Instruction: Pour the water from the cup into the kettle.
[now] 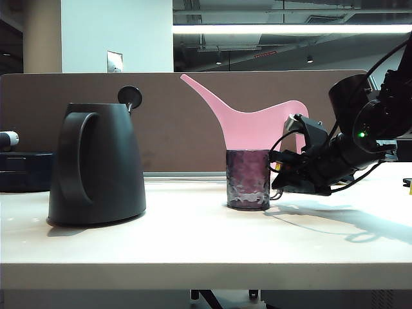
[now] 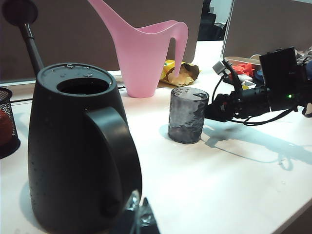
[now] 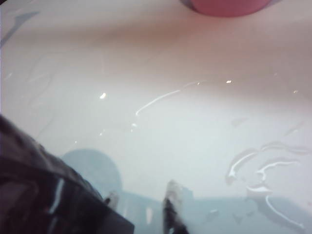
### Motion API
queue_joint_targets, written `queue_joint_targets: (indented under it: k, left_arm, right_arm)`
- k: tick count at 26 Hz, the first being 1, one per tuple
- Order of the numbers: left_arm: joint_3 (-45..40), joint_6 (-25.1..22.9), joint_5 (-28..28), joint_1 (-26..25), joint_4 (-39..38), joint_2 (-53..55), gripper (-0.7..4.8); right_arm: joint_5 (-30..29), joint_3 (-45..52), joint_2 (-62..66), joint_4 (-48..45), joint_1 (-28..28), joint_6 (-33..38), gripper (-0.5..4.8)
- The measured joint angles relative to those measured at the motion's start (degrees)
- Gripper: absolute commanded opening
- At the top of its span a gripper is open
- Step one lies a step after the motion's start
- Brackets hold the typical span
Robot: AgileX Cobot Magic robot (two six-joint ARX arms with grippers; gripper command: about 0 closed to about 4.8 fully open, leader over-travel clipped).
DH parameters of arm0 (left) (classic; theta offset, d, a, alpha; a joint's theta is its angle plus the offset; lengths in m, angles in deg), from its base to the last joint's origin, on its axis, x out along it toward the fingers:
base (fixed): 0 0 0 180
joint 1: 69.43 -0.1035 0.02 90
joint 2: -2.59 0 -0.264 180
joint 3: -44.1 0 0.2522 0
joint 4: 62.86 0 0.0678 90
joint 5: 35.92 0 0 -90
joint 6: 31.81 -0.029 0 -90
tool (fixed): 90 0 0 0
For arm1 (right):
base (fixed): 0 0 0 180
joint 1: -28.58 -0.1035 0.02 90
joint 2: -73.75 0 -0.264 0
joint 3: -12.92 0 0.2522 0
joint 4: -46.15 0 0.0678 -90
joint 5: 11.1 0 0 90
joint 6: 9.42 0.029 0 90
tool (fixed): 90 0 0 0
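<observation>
We see the small translucent purple-tinted cup (image 1: 248,179) with dimpled walls standing upright, mouth up, just in front of our right gripper (image 1: 275,178), whose fingers reach it level at its side; we cannot tell whether they grip. Well beyond the cup stands the matte black kettle (image 1: 96,164), wide-based, tapering upward, loop handle facing away from the cup. Our left gripper (image 2: 139,217) sits by the kettle, finger spread unclear.

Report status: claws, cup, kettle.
Right claw at the cup, grip unconfirmed. Left claw parked beside the kettle. Cup upright, kettle lid open. Pink can behind cup.
</observation>
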Motion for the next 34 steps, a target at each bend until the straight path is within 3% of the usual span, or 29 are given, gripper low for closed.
queue_joint_targets:
  k: [2, 13, 16, 22, 27, 34]
  left_arm:
    - [0.00, 0.00, 0.00, 0.00, 0.00, 0.00, -0.05]
    - [0.00, 0.00, -0.04, 0.00, -1.27, 0.00, -0.05]
    - [0.00, -0.02, -1.44, 0.00, -1.29, -0.02, -0.05]
    - [0.00, -0.02, -2.38, 0.00, -1.40, 0.00, -0.05]
    - [0.00, -0.02, -2.43, 0.00, -1.40, -0.02, -0.05]
    - [0.00, -0.02, -5.01, 0.00, -1.40, -0.02, -0.05]
  right_arm:
    - [0.42, 0.00, 0.00, -0.92, -0.09, 0.20, -0.09]
    - [0.81, 0.02, -2.82, -2.43, -0.87, 0.15, -0.09]
    - [3.50, -0.04, -7.39, -0.46, -1.51, 0.09, -0.09]
    - [7.58, -6.25, -14.86, 18.69, -2.40, -6.43, -0.09]
    - [14.12, -19.10, -15.85, 33.40, -8.37, -12.83, -0.09]
    - [21.29, -29.31, -15.85, 40.57, -16.20, -18.21, -0.09]
